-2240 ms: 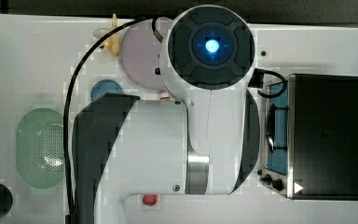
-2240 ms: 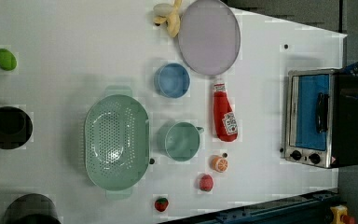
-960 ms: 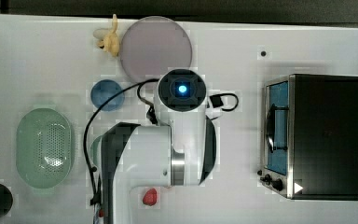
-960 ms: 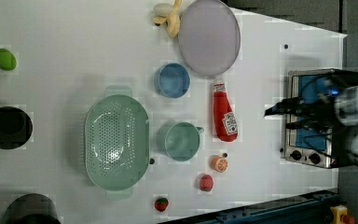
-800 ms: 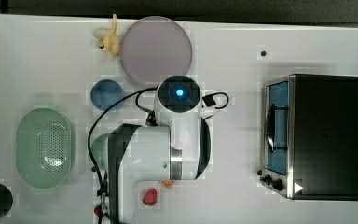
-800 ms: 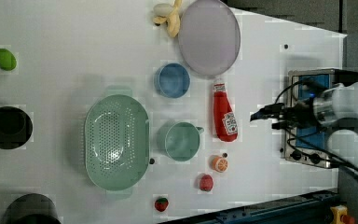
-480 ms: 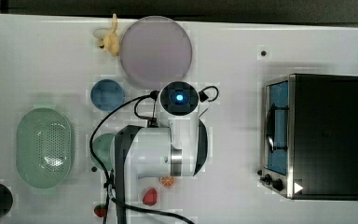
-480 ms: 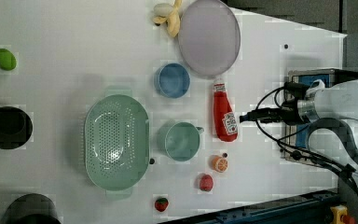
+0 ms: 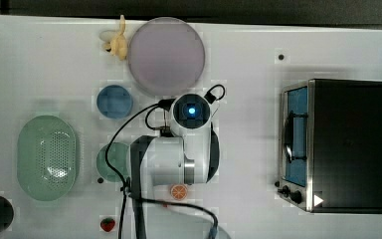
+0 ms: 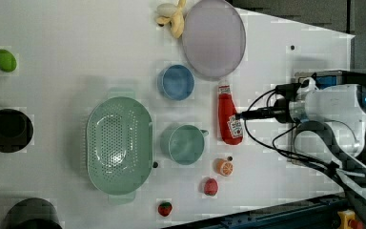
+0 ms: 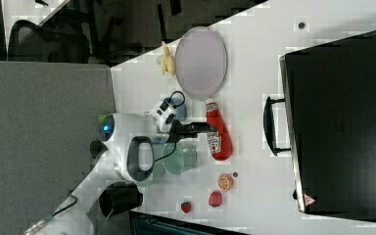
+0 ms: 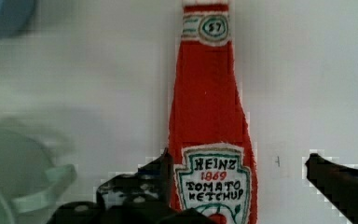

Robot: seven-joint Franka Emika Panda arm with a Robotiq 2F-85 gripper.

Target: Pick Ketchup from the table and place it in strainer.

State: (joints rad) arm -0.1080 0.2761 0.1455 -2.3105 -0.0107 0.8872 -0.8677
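The Ketchup point(image 10: 229, 114) is a red bottle with a white cap, lying flat on the white table between the green cup and the oven. It also appears at Ketchup point(image 11: 217, 131) and Ketchup point(image 12: 209, 121), label up. My gripper point(image 12: 235, 175) is open and hangs low over the label end; one finger point(image 12: 135, 184) hangs above the bottle's side and the other finger point(image 12: 340, 179) stands well clear. In the left view the gripper point(image 10: 242, 115) tip is right at the bottle. The pale green strainer point(image 10: 119, 143), also strainer point(image 9: 47, 157), holds nothing.
A green cup point(image 10: 185, 144) stands close beside the bottle, a blue bowl point(image 10: 177, 82) and a grey plate point(image 10: 213, 38) near its cap. A toaster oven point(image 9: 338, 144) sits on the bottle's other side. An orange slice point(image 10: 224, 167) and strawberries lie by the table edge.
The arm has come down from high above the table near the bottle, leftward in the left view. Its fingers now hang above the bottle. The bottle has not moved.
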